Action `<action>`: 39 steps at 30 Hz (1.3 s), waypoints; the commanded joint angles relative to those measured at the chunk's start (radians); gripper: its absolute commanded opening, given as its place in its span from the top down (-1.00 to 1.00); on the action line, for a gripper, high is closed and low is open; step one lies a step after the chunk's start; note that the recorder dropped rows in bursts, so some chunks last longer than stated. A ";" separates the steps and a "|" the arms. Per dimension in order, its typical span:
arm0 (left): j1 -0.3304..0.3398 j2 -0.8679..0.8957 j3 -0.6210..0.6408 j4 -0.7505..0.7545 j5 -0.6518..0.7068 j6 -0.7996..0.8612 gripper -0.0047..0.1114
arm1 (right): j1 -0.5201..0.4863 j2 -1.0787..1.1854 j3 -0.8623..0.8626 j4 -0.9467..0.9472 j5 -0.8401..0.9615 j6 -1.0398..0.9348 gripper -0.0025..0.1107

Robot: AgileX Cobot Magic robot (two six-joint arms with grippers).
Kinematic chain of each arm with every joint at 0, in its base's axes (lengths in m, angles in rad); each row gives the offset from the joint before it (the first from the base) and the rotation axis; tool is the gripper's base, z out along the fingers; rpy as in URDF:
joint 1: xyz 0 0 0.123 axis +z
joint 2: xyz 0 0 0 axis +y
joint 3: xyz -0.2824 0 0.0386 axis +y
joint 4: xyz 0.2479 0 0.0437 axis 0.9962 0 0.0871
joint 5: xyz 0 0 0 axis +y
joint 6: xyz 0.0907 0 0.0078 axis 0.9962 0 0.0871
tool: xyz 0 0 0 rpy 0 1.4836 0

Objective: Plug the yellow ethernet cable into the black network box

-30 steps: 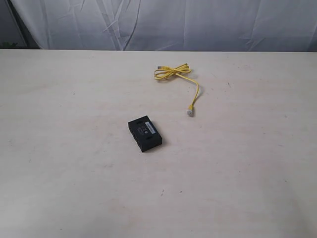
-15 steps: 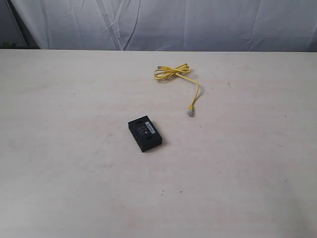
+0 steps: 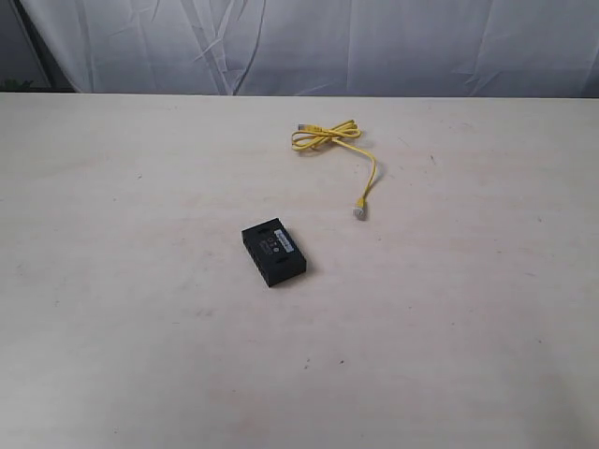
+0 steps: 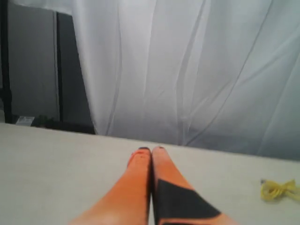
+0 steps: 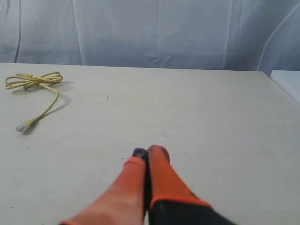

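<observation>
While both wrist pictures are cutting off the gripper bodies at the frame edge, only the finger ends are showing.

Item 1. Left gripper: smooth orange fingers, one carrying a black patch, are pressing together tip to tip with nothing between them. This picture is running soft and blurred.

Item 2. Right gripper: matching orange fingers with dark tips are closing on nothing, hanging over bare tabletop.

Item 3. Table: a pale, matte, lightly scuffed surface is filling the exterior view, its edges running out of frame on three sides.

Item 4. Black network box: a flat rectangular plastic case is lying near the middle of the table, its long axis running from eleven to five o'clock. A white label strip is crossing its top, with print too small to read. Its ports are too small to make out.

Item 5. Yellow ethernet cable: a thin glossy cord is lying apart from the box, untouched by either gripper. Its clear plug is resting at two o'clock from the box, and the bundled loop is sitting farther off at one o'clock. The second plug, at the loop's end, is hard to make out. The right wrist view is showing the cable whole, while the left wrist view is showing it as a blurred tangle near the frame edge.

Item 6. White curtain: creased fabric is hanging behind the table's far edge.
</observation>
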 commanded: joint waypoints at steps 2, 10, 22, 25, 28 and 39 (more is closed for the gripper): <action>-0.080 0.167 -0.128 0.040 0.189 0.113 0.92 | -0.004 -0.005 0.001 -0.002 -0.010 0.001 0.96; -0.225 0.375 -0.250 0.006 0.328 0.241 0.92 | -0.004 -0.005 0.001 -0.002 -0.010 0.001 0.96; -0.320 0.730 -0.475 -0.338 0.541 0.596 0.92 | -0.004 -0.005 0.001 0.002 -0.012 0.001 0.96; -0.347 0.809 -0.522 -0.340 0.543 0.597 0.92 | -0.004 -0.005 0.001 0.002 -0.012 0.001 0.96; -0.381 0.894 -0.573 -0.340 0.541 0.629 0.92 | -0.004 -0.005 0.001 0.002 -0.012 0.001 0.96; -0.495 1.184 -0.803 -0.342 0.555 0.673 0.92 | -0.004 -0.005 0.001 0.009 -0.012 0.001 0.96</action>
